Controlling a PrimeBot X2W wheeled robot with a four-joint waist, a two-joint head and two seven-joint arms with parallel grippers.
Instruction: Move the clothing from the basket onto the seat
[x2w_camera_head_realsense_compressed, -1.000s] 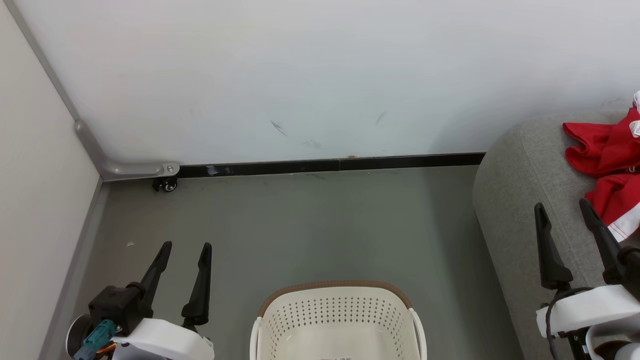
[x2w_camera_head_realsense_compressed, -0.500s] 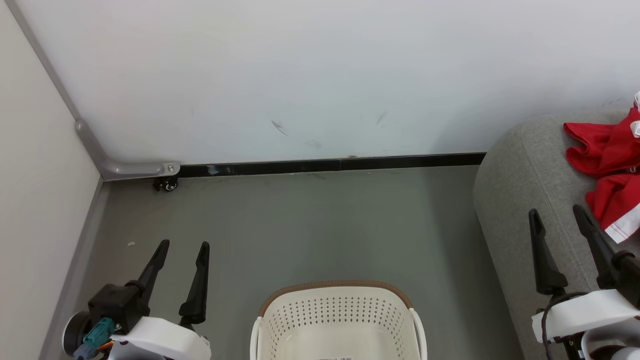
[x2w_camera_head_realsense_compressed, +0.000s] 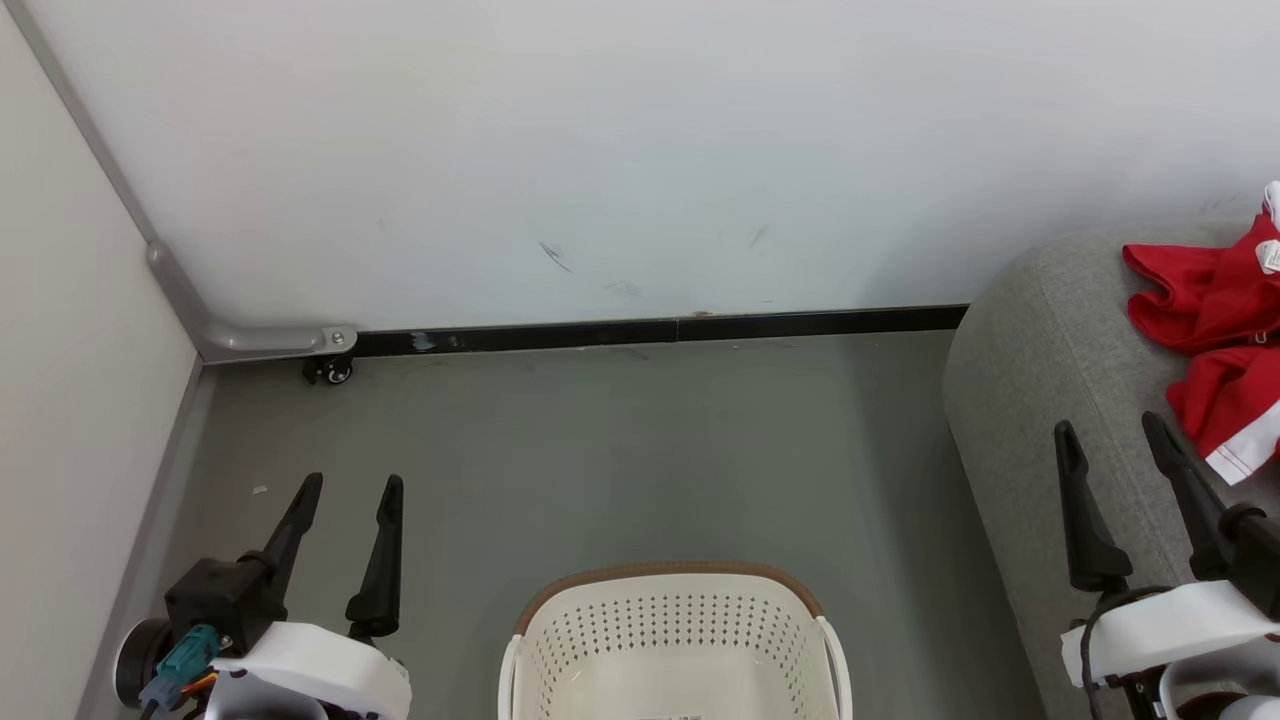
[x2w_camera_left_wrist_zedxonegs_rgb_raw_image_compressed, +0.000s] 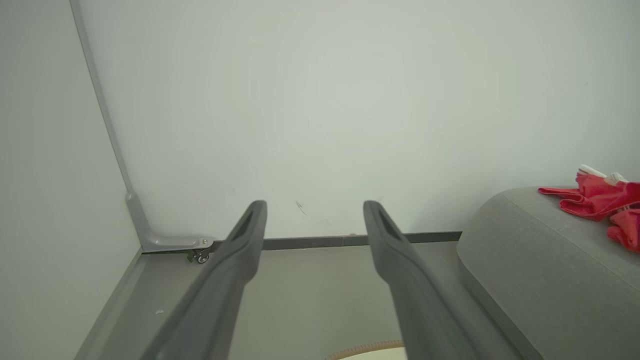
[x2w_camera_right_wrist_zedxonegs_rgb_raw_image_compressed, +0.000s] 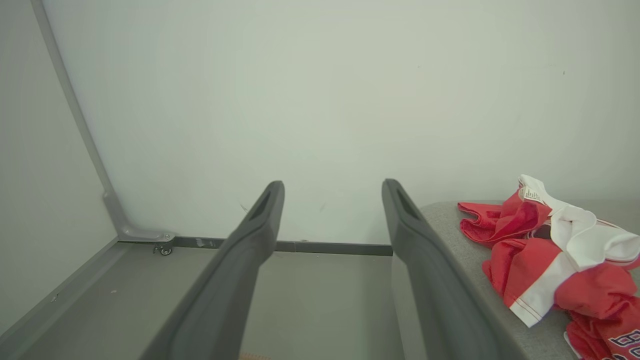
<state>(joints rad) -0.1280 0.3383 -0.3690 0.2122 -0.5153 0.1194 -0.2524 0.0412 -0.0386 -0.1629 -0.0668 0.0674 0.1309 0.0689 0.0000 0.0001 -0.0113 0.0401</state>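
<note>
The red clothing (x2w_camera_head_realsense_compressed: 1215, 350) with white trim lies crumpled on the grey seat (x2w_camera_head_realsense_compressed: 1050, 360) at the far right; it also shows as clothing (x2w_camera_right_wrist_zedxonegs_rgb_raw_image_compressed: 550, 255) on the seat (x2w_camera_right_wrist_zedxonegs_rgb_raw_image_compressed: 450, 225) and as clothing (x2w_camera_left_wrist_zedxonegs_rgb_raw_image_compressed: 597, 200) on the seat (x2w_camera_left_wrist_zedxonegs_rgb_raw_image_compressed: 530, 260). The cream basket (x2w_camera_head_realsense_compressed: 675, 640) with its brown rim stands at the bottom centre, and the part of its inside that shows holds no fabric. My left gripper (x2w_camera_head_realsense_compressed: 348, 495) is open at the lower left over the floor. My right gripper (x2w_camera_head_realsense_compressed: 1108, 432) is open above the seat's near edge, just left of the clothing and holding nothing.
A white wall with a black baseboard (x2w_camera_head_realsense_compressed: 650, 328) runs across the back. A white partition closes the left side, with a metal bracket and small caster wheel (x2w_camera_head_realsense_compressed: 332, 370) in the corner. Grey floor (x2w_camera_head_realsense_compressed: 640, 450) lies between basket, wall and seat.
The right gripper has drawn back a little from the clothing toward the seat's near edge. The left gripper has shifted slightly left. Both stay open.
</note>
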